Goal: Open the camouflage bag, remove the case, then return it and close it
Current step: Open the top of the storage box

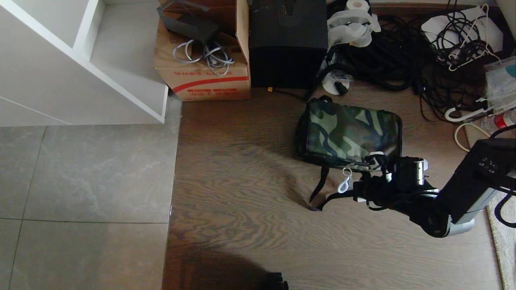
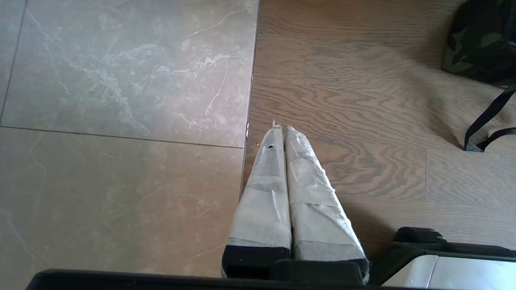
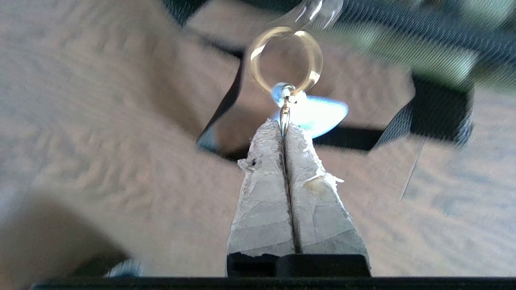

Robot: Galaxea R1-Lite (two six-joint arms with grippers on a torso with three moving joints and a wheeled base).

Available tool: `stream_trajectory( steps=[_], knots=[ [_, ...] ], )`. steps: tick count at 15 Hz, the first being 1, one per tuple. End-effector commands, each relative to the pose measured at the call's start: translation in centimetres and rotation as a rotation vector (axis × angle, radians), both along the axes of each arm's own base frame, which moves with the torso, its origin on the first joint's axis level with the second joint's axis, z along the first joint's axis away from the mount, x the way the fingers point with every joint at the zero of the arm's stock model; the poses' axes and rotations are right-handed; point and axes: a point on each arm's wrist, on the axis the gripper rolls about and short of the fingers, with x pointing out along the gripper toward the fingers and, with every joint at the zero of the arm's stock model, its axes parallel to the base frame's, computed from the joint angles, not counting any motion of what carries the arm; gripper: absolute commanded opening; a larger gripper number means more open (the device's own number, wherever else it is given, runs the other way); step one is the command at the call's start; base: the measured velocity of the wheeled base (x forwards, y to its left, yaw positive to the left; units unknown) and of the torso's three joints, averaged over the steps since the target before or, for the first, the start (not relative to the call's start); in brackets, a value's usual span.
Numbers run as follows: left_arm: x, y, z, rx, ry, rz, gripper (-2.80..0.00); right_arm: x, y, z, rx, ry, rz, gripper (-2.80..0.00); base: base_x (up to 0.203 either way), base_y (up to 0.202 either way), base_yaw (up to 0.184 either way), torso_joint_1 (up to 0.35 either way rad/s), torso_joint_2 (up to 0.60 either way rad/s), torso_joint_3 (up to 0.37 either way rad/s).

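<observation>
The camouflage bag lies shut on the wood floor, and one corner of it shows in the left wrist view. Its black strap trails toward me. A white ring pull hangs off the bag's near edge. My right gripper is shut on the small metal clip below that ring; from the head camera the right gripper sits just off the bag's near right corner. The case is hidden. My left gripper is shut and empty, parked above the floor seam.
A tall black box and a brown carton with cables stand behind the bag. A tangle of black cables fills the back right. White shelving is at the back left, and a rug edge lies to the right.
</observation>
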Motion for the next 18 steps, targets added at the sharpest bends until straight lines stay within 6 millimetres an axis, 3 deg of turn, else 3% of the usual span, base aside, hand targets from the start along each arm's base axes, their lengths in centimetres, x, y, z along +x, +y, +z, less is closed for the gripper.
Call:
stream_trajectory(
  steps=[1,11,18],
  knots=[
    [0.1,0.0,-0.2,-0.001,0.009,0.001,-2.8,-0.1,-0.3,1.0,0.001,-0.033,-0.002,-2.8,0.0,0.0,0.0,0.0,0.0,0.0],
    [0.1,0.0,-0.2,-0.001,0.008,0.001,-2.8,1.4,-3.7,0.1,-0.12,-0.061,-0.024,-2.8,0.0,0.0,0.0,0.0,0.0,0.0],
    [0.1,0.0,-0.2,-0.001,0.008,0.002,-2.8,0.6,-1.7,-0.3,-0.057,-0.023,0.038,-2.8,0.0,0.0,0.0,0.0,0.0,0.0]
  ],
)
